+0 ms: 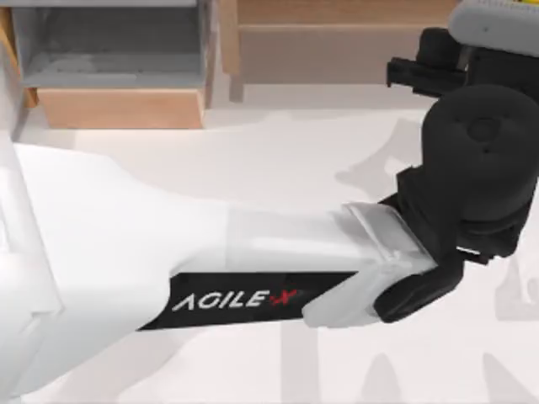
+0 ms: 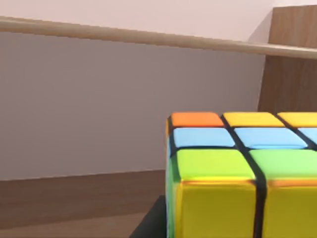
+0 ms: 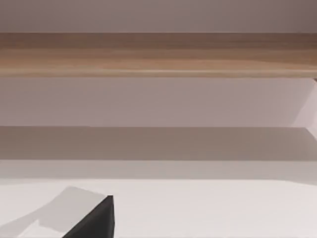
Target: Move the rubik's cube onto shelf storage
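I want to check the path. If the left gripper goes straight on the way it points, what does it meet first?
Probably the shelf storage: its grey back panel fills the left wrist view beyond the rubik's cube, which sits right at the camera. How deep the recess runs is unclear.

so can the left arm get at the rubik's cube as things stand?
Probably yes. The left arm stretches across to the top view's right, and its wrist view has the rubik's cube close ahead with nothing between, the shelf storage behind it.

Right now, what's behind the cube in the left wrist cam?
Behind the cube: the shelf's grey back panel, a wooden rail above, a brown side board. The cube covers whatever lies lower.
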Tool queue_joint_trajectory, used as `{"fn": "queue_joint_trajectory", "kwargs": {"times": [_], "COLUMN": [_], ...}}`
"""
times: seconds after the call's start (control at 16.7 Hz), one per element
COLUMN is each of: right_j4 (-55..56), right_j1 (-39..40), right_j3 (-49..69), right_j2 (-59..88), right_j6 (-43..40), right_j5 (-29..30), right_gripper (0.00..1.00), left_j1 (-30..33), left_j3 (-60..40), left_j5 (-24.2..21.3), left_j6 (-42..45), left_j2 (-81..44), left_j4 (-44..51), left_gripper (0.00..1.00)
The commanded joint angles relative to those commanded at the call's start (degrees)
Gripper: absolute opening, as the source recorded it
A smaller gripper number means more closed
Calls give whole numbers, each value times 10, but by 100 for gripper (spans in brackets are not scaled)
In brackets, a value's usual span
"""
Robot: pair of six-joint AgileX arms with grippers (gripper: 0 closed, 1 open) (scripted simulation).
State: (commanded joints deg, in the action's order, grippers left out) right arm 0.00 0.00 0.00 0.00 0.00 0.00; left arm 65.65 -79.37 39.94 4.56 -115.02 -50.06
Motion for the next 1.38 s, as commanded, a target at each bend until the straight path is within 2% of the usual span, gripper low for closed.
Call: {"fn": "queue_joint_trajectory", "kwargs": {"times": [0.36, 0.6, 1.38], "right_j4": [0, 0, 0], "right_j1": [0, 0, 0], "right_j3": [0, 0, 0], "right_j2": [0, 0, 0], "right_j6": [0, 0, 0], "right_j5": [0, 0, 0], "right_gripper": [100, 100, 100], "left_j1": [-106, -149, -169], "left_j3": [-64, -75, -90], "left_j5": [38, 54, 56], "left_j6": [5, 27, 42], "left_j2": [-99, -168, -215], "left_j4": [-79, -97, -85], "left_gripper": [0, 0, 0]}}
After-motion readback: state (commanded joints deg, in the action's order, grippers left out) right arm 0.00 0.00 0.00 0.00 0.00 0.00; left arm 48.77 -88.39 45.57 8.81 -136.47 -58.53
